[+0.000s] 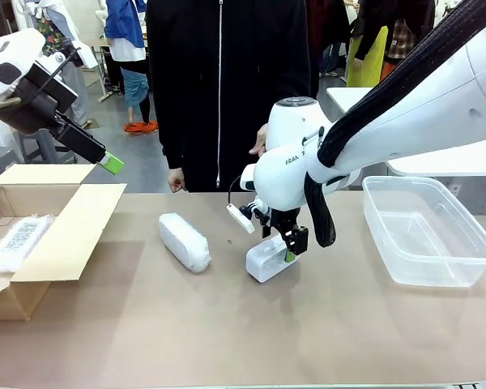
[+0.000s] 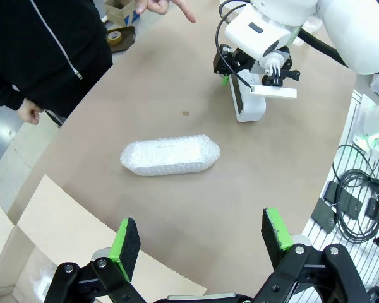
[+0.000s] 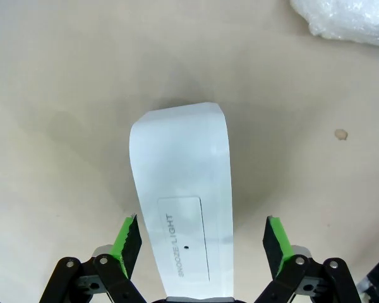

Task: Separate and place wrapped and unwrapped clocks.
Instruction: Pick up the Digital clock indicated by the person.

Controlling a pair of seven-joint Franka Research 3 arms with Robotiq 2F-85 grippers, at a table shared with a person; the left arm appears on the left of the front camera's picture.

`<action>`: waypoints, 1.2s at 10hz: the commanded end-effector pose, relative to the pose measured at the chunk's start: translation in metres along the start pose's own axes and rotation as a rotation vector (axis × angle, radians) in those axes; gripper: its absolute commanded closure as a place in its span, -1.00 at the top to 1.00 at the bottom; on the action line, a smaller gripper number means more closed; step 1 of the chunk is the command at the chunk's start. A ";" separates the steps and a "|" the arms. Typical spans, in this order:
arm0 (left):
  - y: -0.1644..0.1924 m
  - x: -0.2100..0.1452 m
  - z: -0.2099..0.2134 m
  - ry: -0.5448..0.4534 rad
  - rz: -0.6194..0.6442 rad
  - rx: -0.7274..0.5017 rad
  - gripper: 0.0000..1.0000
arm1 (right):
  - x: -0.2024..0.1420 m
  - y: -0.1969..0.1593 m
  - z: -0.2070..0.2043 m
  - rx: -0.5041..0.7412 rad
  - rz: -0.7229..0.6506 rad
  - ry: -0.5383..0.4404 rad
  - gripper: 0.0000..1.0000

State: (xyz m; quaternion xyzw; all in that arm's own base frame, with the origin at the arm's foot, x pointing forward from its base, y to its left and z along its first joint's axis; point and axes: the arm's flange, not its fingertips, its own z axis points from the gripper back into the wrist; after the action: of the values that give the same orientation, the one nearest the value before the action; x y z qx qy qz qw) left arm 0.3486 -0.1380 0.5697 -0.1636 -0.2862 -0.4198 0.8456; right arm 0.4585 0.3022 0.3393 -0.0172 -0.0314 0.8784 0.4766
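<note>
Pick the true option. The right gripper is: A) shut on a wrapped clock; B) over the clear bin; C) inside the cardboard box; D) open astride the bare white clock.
D: the right gripper is open around the bare white clock, with a gap on either side of it.

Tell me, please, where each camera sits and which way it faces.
Front: fixed between the arms, facing across the brown table at the person in black; left gripper and right gripper show.
Left wrist: raised near the cardboard box, looking down past the open left gripper at the bubble-wrapped oblong clock.
Right wrist: looking straight down past the open right gripper, which straddles the bare smooth white clock.
Shared: all three show both clocks.
</note>
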 end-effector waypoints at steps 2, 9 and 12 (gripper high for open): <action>-0.001 0.001 -0.001 -0.007 0.012 0.013 1.00 | 0.000 -0.007 -0.003 0.008 0.025 0.015 1.00; -0.001 0.001 -0.001 -0.007 0.012 0.013 1.00 | 0.002 -0.003 -0.003 0.072 0.023 0.001 -0.28; -0.001 0.001 -0.001 -0.007 0.012 0.013 1.00 | 0.003 -0.002 -0.002 0.076 0.029 0.011 -0.66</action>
State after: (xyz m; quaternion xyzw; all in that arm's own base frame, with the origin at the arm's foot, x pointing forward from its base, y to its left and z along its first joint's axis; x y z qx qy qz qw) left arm 0.3486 -0.1380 0.5697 -0.1636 -0.2862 -0.4198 0.8456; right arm 0.4544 0.3060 0.3355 -0.0025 -0.0028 0.8825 0.4703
